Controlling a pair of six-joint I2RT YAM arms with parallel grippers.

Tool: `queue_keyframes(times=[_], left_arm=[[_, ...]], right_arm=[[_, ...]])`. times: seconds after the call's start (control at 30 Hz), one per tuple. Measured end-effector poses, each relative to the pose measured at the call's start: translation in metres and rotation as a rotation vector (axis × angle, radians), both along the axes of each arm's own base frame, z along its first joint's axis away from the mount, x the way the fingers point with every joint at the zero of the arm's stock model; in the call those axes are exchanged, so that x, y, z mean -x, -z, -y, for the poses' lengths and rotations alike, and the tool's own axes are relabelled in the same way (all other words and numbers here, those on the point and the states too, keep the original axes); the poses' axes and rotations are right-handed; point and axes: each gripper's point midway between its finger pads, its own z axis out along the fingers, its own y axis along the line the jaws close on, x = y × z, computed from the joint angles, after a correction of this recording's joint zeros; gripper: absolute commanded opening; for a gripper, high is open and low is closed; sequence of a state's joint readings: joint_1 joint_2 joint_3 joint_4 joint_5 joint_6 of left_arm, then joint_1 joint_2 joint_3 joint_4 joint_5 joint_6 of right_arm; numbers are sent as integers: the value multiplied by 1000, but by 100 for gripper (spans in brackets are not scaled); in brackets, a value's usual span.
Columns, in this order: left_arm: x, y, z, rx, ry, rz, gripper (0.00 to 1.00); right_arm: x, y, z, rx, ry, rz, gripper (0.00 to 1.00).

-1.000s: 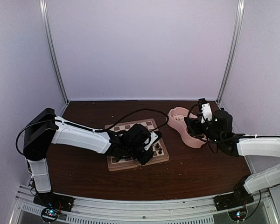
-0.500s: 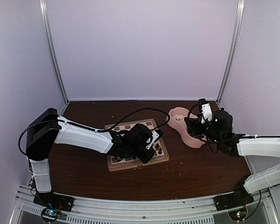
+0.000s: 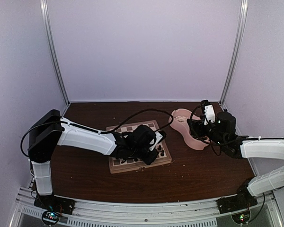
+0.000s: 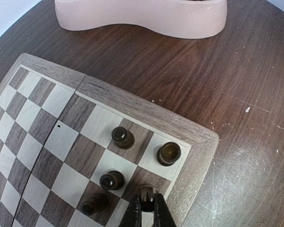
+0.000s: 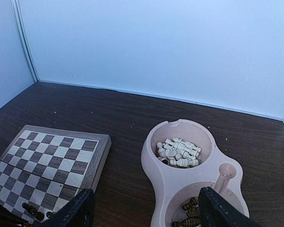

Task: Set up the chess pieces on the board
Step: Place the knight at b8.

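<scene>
The left gripper (image 4: 147, 211), at the bottom centre of its wrist view, is closed around a dark chess piece (image 4: 147, 193) standing on a brown square in the board's (image 4: 47, 137) edge row, just inside the wooden frame. Beside it, a second dark piece (image 4: 168, 153) occupies the cream corner square, and three more dark pieces (image 4: 112, 180) stand upright on neighbouring squares to the left. The rest of the checkered surface in that view is bare. Across the top of the frame lies the pink double bowl (image 4: 132, 19) on the dark wood table (image 4: 236, 94), apart from the board. Seen from overhead, the board sits at centre frame under the left arm, with the bowl to its right. The right gripper (image 5: 146, 213) hangs over the bowl with its fingers (image 5: 78, 208) spread wide, holding nothing. The bowl's upper compartment contains a heap of cream-white pieces (image 5: 178, 152); its lower one holds loose dark figures (image 5: 189, 210), partly cut off by the frame.
</scene>
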State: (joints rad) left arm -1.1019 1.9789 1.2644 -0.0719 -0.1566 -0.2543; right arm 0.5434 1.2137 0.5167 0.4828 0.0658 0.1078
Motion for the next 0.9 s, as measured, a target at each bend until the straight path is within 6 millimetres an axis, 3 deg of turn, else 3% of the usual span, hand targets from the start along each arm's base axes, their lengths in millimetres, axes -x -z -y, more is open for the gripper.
queue_keyframes(times=[0.13,0.33,0.6,0.9], left_arm=[[-1,0,1,3,0,1,1],[-2,0,5,6,0,2,13],[-2,2,3,-6,-3,0,21],[-2,3,2,-11,-4,-2,27]], right_arm=[[0,0,0,1,0,-1,77],[0,1,0,5,-1,-1,77],[1,5,0,15,-2,-17,77],[1,5,0,17,-2,-18,77]])
